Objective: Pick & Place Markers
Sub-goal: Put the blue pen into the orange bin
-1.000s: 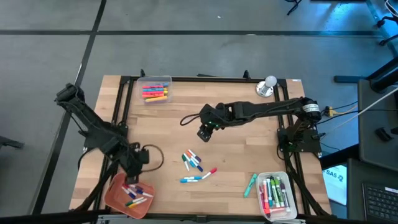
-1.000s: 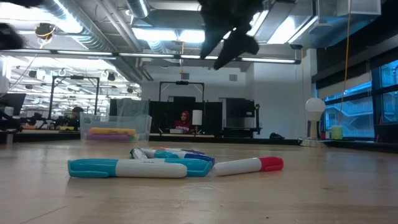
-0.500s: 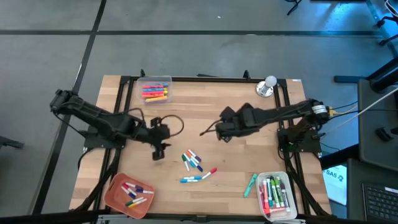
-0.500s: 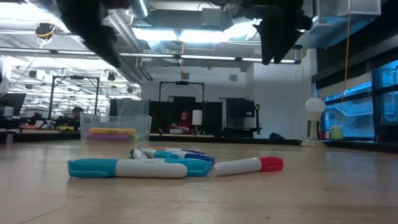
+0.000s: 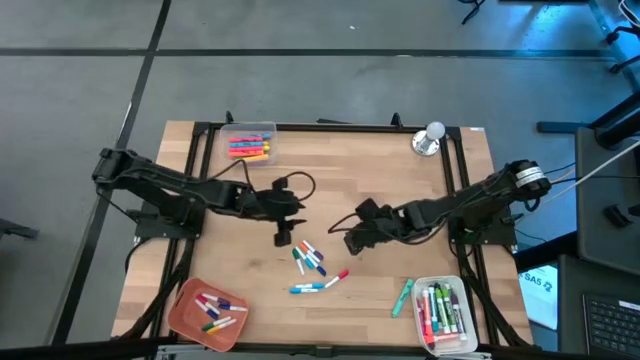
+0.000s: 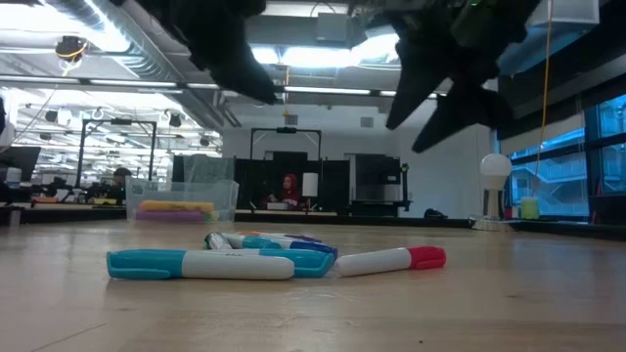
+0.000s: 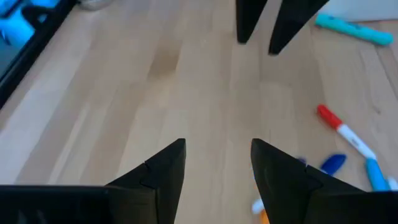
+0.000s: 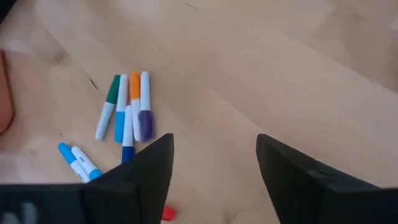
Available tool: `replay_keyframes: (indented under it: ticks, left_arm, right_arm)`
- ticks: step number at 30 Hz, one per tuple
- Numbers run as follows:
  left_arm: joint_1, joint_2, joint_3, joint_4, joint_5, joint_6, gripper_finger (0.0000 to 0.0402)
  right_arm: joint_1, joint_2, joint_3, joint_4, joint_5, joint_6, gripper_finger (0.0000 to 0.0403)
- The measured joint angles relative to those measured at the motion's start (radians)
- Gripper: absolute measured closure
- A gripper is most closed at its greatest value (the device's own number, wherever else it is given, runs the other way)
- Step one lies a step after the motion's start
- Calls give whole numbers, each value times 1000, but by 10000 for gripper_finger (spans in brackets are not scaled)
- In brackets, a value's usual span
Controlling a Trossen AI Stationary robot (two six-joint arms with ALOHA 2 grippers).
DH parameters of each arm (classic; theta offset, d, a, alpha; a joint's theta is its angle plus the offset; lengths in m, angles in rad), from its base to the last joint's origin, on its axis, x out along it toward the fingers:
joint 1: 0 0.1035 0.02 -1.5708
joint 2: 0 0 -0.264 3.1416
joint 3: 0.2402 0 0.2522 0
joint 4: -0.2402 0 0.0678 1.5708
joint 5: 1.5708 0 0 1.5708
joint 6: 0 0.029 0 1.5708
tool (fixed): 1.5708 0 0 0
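Observation:
Loose markers lie on the table's middle: a cluster of orange, green, blue and purple ones, two blue ones, a red-capped one and a teal one. My left gripper hangs open just left of and beyond the cluster. My right gripper hangs open to the cluster's right. Both are above the table and hold nothing.
An orange tray at the near left holds markers. A clear bin at the near right and a clear bin at the far left hold more. A white-bulbed lamp stands at the far right corner. Bare wood lies between the grippers.
My left gripper has swung from above the orange tray toward the table's right and a little farther back, ending beside the marker cluster. My right gripper has moved from the table's middle toward the right and then toward the near edge. The markers have not moved.

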Motion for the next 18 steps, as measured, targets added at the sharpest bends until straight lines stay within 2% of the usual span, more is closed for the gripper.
replay_keyframes:
  ticks: [4, 7, 9, 14, 18]
  left_arm:
    - [-1, 82, 0, 64, 46, 9, 226]
    - [20, 145, 0, 57, 211, -30, 225]
    - [29, 184, 0, 56, 277, -18, 224]
    - [22, 254, 0, 89, 314, 136, 227]
    - [36, 326, 0, 173, 372, 120, 228]
  right_arm:
    - [23, 1, 41, -115, 17, 47, 205]
    - [30, 0, 97, -224, 21, 48, 222]
    - [30, 1, 133, -300, 32, 44, 231]
    - [25, 1, 160, -367, 38, 40, 237]
    - [21, 1, 163, -374, 36, 40, 237]
